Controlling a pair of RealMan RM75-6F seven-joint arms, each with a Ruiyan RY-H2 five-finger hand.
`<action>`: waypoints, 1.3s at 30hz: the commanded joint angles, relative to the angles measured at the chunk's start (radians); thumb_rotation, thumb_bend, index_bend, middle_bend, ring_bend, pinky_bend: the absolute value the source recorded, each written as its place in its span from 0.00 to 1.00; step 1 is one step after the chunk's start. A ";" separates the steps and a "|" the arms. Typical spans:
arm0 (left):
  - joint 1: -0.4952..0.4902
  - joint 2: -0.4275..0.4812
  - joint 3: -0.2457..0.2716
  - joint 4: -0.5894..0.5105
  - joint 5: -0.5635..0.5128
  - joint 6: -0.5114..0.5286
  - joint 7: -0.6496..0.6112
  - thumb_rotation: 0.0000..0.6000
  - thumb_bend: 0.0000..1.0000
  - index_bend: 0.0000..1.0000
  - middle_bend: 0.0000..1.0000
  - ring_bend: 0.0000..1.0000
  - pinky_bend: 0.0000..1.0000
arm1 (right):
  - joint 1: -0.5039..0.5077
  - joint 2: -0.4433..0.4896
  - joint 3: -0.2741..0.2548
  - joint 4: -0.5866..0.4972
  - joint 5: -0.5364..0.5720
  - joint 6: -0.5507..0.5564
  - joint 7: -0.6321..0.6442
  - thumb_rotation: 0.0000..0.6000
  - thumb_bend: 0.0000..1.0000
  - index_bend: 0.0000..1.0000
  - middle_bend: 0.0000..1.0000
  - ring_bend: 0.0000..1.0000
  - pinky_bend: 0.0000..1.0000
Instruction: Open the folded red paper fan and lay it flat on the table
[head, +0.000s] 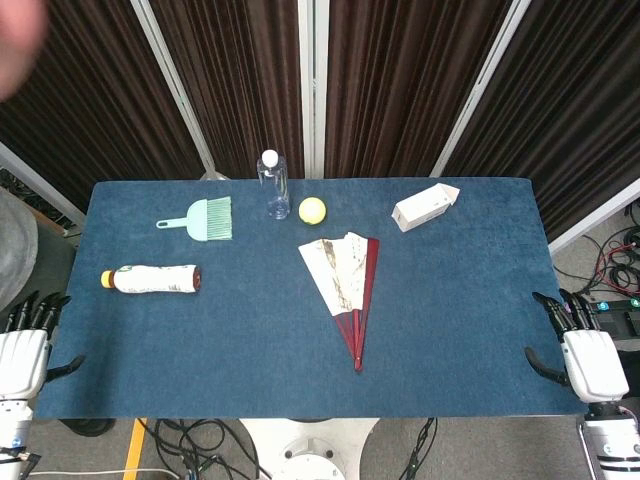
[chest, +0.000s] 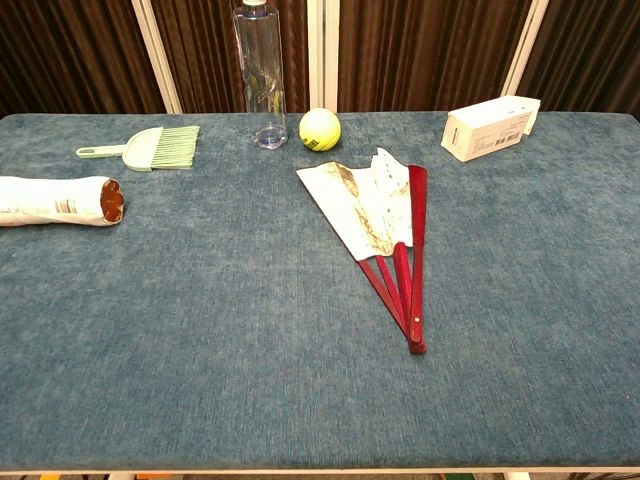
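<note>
The red paper fan (head: 346, 285) lies on the blue table right of centre, partly spread, its white printed paper fanned toward the left and its red ribs meeting at a pivot near the front. In the chest view the fan (chest: 380, 225) lies flat with its pivot end toward me. My left hand (head: 22, 350) hangs off the table's front left corner, fingers apart, holding nothing. My right hand (head: 582, 350) hangs off the front right corner, likewise spread and empty. Both hands are far from the fan and out of the chest view.
A clear bottle (head: 273, 185), a yellow ball (head: 312, 209), a green hand brush (head: 200, 220) and a white carton (head: 424, 207) lie along the back. A white tube with an orange cap (head: 150, 279) lies at the left. The table's blue cloth (head: 200, 350) spreads bare in front.
</note>
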 joint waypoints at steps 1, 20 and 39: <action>-0.001 -0.001 0.001 0.000 -0.001 -0.002 0.001 1.00 0.00 0.17 0.14 0.05 0.12 | 0.002 0.000 0.000 -0.001 0.000 -0.003 -0.002 1.00 0.22 0.12 0.18 0.00 0.00; -0.003 -0.004 -0.003 -0.001 0.005 0.005 -0.003 1.00 0.00 0.17 0.14 0.05 0.12 | 0.254 -0.061 0.035 0.031 -0.078 -0.311 -0.036 1.00 0.22 0.12 0.19 0.00 0.00; 0.000 -0.004 -0.003 0.002 0.000 0.006 -0.013 1.00 0.00 0.17 0.14 0.05 0.12 | 0.646 -0.698 0.110 0.715 -0.038 -0.546 -0.069 1.00 0.02 0.40 0.31 0.00 0.00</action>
